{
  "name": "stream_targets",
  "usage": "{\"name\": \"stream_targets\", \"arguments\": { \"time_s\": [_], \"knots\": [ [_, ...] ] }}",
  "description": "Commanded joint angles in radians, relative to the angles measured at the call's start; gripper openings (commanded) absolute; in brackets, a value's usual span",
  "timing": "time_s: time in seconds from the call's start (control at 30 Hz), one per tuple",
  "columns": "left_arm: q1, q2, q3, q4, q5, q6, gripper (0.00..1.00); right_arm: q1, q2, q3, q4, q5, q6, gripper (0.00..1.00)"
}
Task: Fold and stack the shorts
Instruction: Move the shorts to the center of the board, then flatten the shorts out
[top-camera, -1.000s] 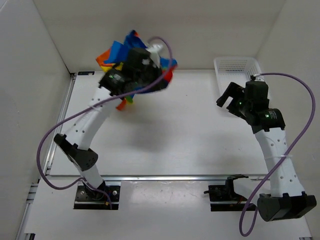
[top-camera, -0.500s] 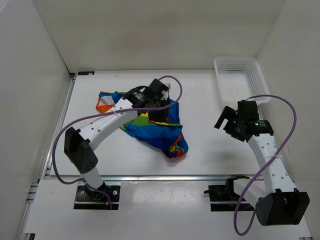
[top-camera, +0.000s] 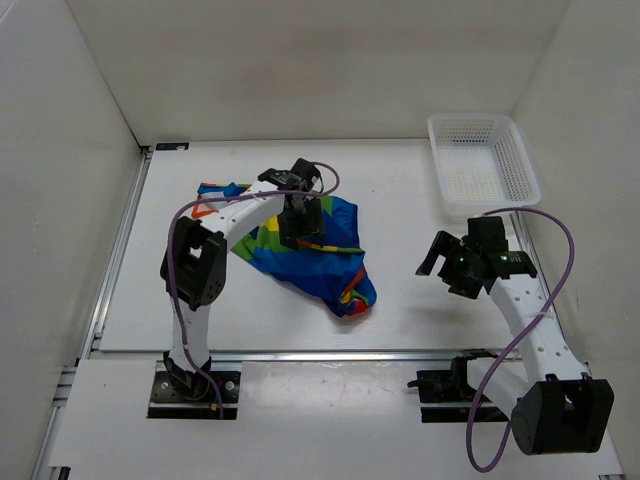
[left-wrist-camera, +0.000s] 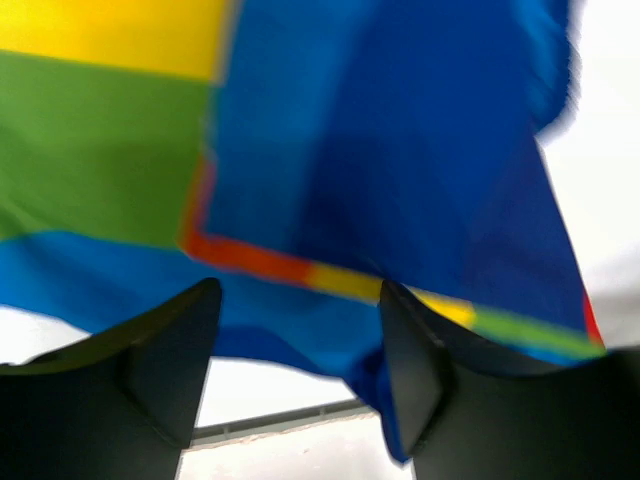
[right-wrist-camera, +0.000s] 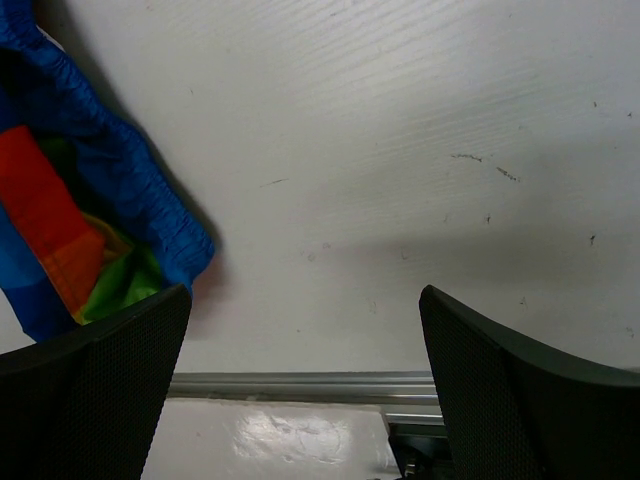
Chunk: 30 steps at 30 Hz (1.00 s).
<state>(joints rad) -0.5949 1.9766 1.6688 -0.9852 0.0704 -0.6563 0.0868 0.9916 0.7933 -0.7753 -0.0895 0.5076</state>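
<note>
The rainbow-striped shorts lie crumpled on the table left of centre, with one end trailing toward the back left. My left gripper hovers over their middle. In the left wrist view its jaws stand open, with blue, green and yellow shorts fabric spread beyond them and a blue fold hanging beside the right finger. My right gripper is open to the right of the shorts, low over bare table. In the right wrist view nothing lies between its fingers, and the shorts' blue edge shows at upper left.
A white mesh basket stands at the back right corner. A metal rail runs along the table's near edge. White walls close off the left, back and right sides.
The left arm came down from high at the back, where it held the shorts. It laid them on the table and its jaws opened. The right arm moved nearer and a little left.
</note>
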Motion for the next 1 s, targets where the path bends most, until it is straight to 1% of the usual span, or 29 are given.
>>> {"name": "stream_targets", "arguments": {
  "time_s": [0.0,0.07,0.1,0.2,0.27,0.33,0.37,0.47,0.5,0.53,0.63,0.7,0.73,0.83,0.87,0.97],
  "knots": [
    [0.040,-0.015,0.029,0.049,0.039,-0.017,0.72,-0.002,-0.014,-0.002,0.028,-0.035,-0.029,1.00],
    [0.049,0.014,0.029,0.049,0.026,-0.026,0.71,-0.002,-0.014,-0.011,0.028,-0.035,-0.040,1.00],
    [0.049,0.014,0.038,0.049,0.016,-0.037,0.73,-0.002,-0.014,-0.011,0.028,-0.035,-0.040,1.00],
    [0.058,0.045,0.039,0.049,0.016,-0.060,0.73,-0.002,-0.005,-0.011,0.028,-0.035,-0.049,1.00],
    [0.058,0.059,0.048,0.059,0.006,-0.069,0.68,-0.002,-0.005,-0.011,0.028,-0.035,-0.049,1.00],
    [0.058,0.071,0.058,0.059,0.006,-0.069,0.55,-0.002,0.004,-0.011,0.028,-0.035,-0.058,1.00],
    [0.058,0.071,0.083,0.059,0.006,-0.069,0.43,-0.002,0.004,-0.011,0.028,-0.048,-0.058,1.00],
    [0.058,0.080,0.107,0.059,0.017,-0.069,0.23,-0.002,0.015,-0.020,0.038,-0.061,-0.058,1.00],
    [0.058,0.080,0.121,0.059,0.017,-0.069,0.12,-0.002,0.024,-0.031,0.048,-0.085,-0.058,1.00],
    [0.058,0.080,0.121,0.046,0.017,-0.069,0.10,-0.002,0.024,-0.031,0.048,-0.102,-0.058,1.00],
    [0.069,0.067,0.144,0.025,0.017,-0.059,0.10,0.024,0.073,-0.057,0.093,-0.163,-0.046,1.00],
    [0.069,0.030,0.154,0.016,-0.009,-0.049,0.10,0.080,0.103,-0.057,0.125,-0.203,-0.017,1.00],
    [0.069,0.018,0.154,0.000,-0.018,-0.049,0.10,0.097,0.143,-0.057,0.137,-0.235,-0.003,1.00],
    [0.069,-0.047,0.154,-0.036,-0.059,-0.040,0.10,0.166,0.211,-0.048,0.232,-0.387,0.093,1.00],
    [0.069,-0.070,0.135,-0.049,-0.070,-0.040,0.10,0.201,0.225,-0.071,0.307,-0.413,0.158,1.00],
    [0.092,-0.178,0.083,-0.059,-0.103,-0.040,0.10,0.258,0.284,-0.092,0.389,-0.423,0.245,1.00]
  ]
}}
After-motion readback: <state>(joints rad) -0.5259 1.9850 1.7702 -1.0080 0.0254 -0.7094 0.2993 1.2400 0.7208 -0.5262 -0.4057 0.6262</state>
